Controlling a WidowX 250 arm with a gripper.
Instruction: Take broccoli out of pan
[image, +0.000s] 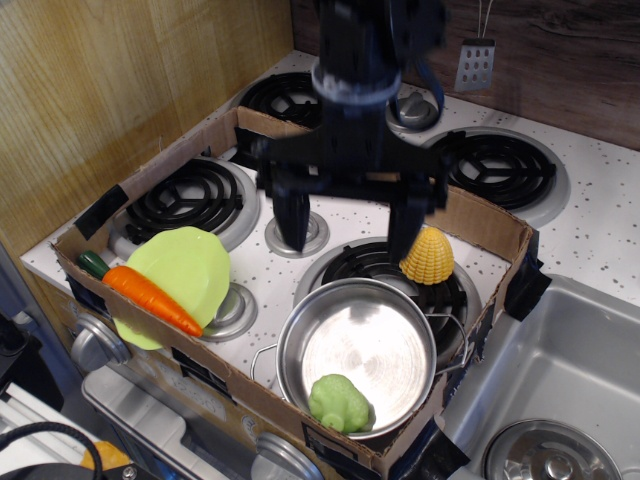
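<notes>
One lumpy light-green plastic broccoli (339, 402) sits inside the shiny steel pan (357, 350); black end effector (348, 228), fingers spread, hovers above its far rim, likely for reaching in.

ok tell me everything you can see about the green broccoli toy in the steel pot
The small lumpy light-green plastic broccoli has a bumpy rounded top and looks whole. It sits inside the shiny round stainless-steel pan, on the bottom against the near wall. Nothing else touches it; the open black gripper hangs well above and behind.

End effector (348, 222) motion-blurred; arm cut off above.
</notes>
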